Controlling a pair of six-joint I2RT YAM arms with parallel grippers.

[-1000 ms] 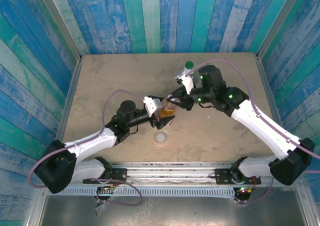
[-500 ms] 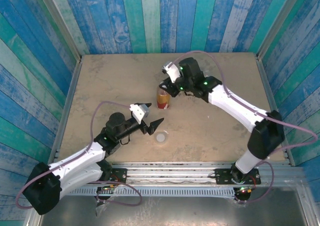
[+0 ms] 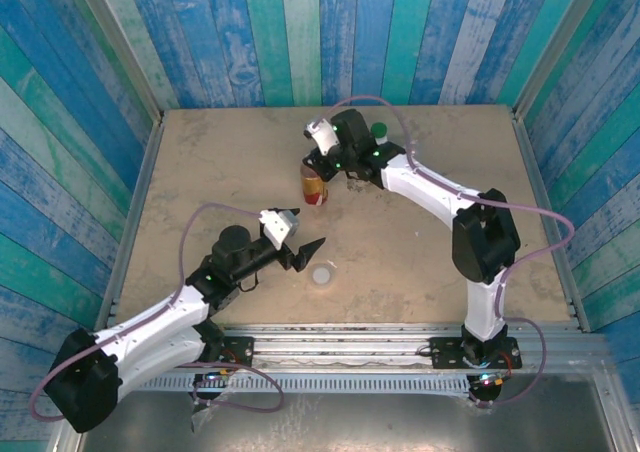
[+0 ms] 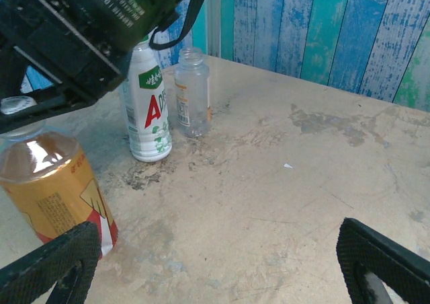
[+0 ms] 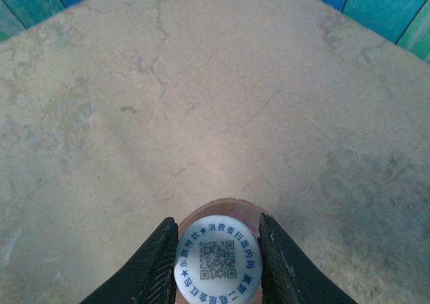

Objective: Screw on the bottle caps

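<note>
As the left arm has drawn back toward the near edge, the hand-off phase looks finished.

Top view: the left pincer (image 3: 300,232) stands wide and empty, well apart from the amber bottle (image 3: 314,190) it was round a second ago. That bottle has travelled from mid-surface toward the far side with the right pincer (image 3: 316,164) on top of it. A grey cap (image 3: 322,274) lies loose on the surface (image 3: 220,162), near the left pincer. A green cap (image 3: 378,130) shows just beyond the right arm.

Left wrist view: amber bottle at near left, the right arm over it. Behind stand the white bottle (image 4: 149,109), its top hidden by that arm, and the clear bottle (image 4: 191,92), mouth open and uncapped. Whether the amber bottle's base is touching down, cannot tell.

Right wrist view: the jaws stand narrow, pinching the white cap (image 5: 218,260), which sits on the amber bottle's neck.

Reading: with no second grip on the body, further twisting would likely spin the whole bottle, so this cap is probably done. Grey cap and clear bottle look to be next.
</note>
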